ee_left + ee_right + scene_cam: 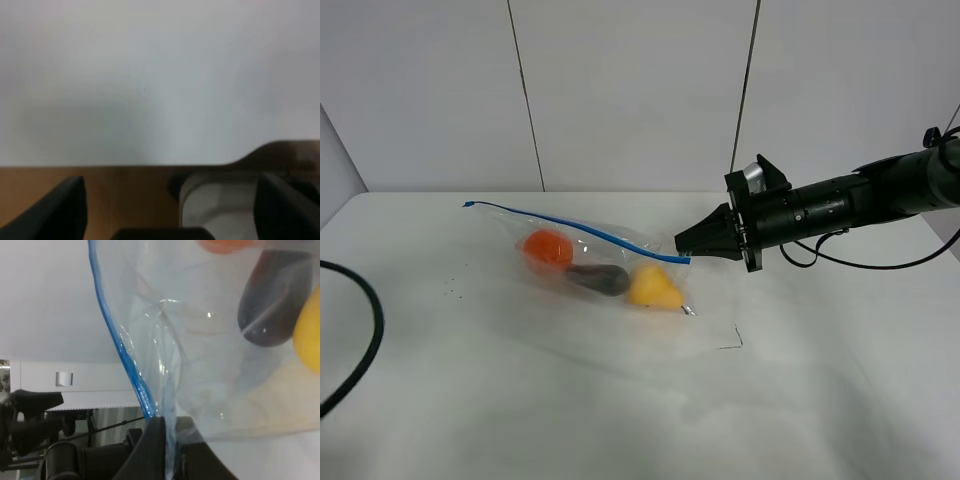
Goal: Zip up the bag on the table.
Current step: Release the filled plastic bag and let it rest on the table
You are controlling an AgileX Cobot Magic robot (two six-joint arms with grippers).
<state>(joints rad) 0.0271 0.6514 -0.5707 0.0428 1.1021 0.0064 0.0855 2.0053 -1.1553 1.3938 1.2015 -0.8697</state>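
A: Right, status?
B: R gripper (686,250) clamped on zip strip (582,228) end. Bag (620,305) lies mid-table (520,410). L gripper (170,187) apart, away from bag.
A: Advice?
B: Pinch firm, run straight along strip; bag's unanchored, prob. drags.

Back wall (630,90) is pale grey-white panels – two thin dark vertical seams (525,95) split it. White matte tabletop (570,400) runs up to it, far-left corner rounded. Light is soft and even, shadows faint. Left wrist view: blurred brown surface (135,200) past the tabletop edge. Right wrist view: white panel with a small grey square (63,378), dark stands (30,412) nearby – too blurred to identify.
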